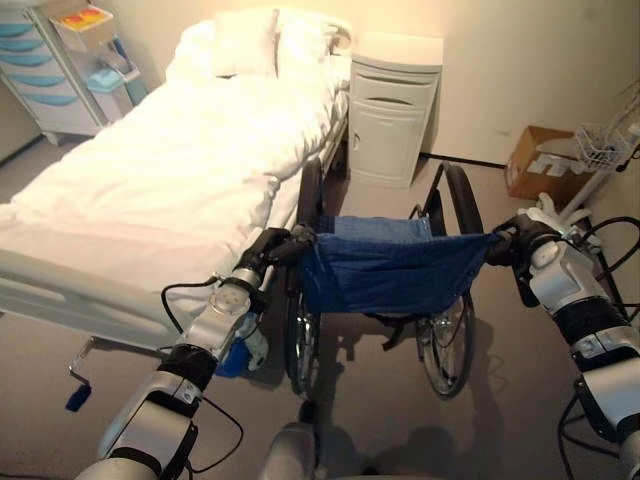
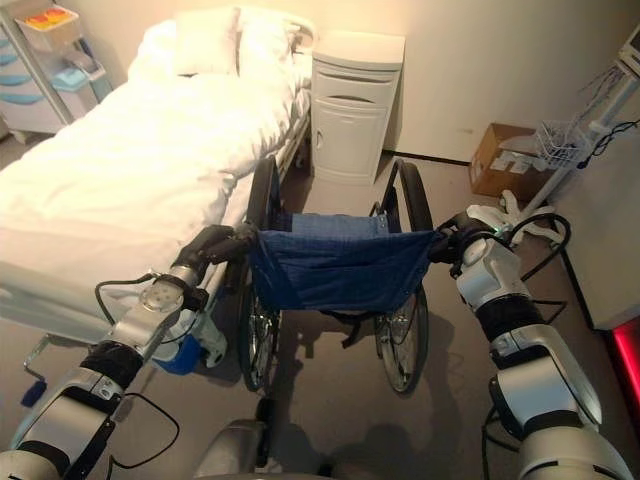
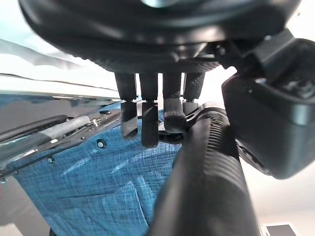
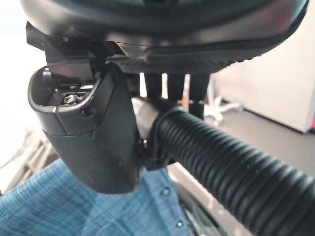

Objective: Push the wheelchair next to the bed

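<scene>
The wheelchair [image 1: 390, 270], with a blue cloth back and black wheels, stands close beside the right side of the white bed [image 1: 170, 170], seen from behind. My left hand [image 1: 270, 245] is shut on its left push handle [image 3: 206, 177], the fingers [image 3: 147, 118] curling over the ribbed black grip. My right hand [image 1: 515, 240] is shut on the right push handle [image 4: 231, 167], with the thumb [image 4: 98, 132] on one side of the grip and the fingers on the other. The wheelchair's left wheel [image 1: 298, 345] sits next to the bed frame.
A white bedside cabinet [image 1: 393, 105] stands against the wall ahead of the wheelchair. A drawer cart [image 1: 45, 75] is at the far left. A cardboard box [image 1: 540, 160] and a white stand with a wire basket [image 1: 605, 145] are at the right. Bare floor lies behind the wheelchair.
</scene>
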